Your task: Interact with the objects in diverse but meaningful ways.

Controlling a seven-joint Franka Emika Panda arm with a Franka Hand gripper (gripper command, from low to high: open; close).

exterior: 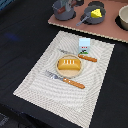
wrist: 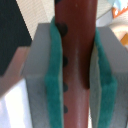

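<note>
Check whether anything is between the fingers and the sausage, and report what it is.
Nothing visible is in the way. In the wrist view the reddish-brown sausage already sits between the two fingers. Their green pads rest against it on both sides, and no other object is in the gap.

My end effector [wrist: 75, 75] has two blocky grey fingers [wrist: 40, 55], each lined on its inner face with a teal-green pad [wrist: 54, 75].

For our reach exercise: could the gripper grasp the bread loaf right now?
Probably not yet: the gripper is shut on the sausage, which fills the gap between its pads. The bread loaf itself lies uncovered on the plate.
</note>
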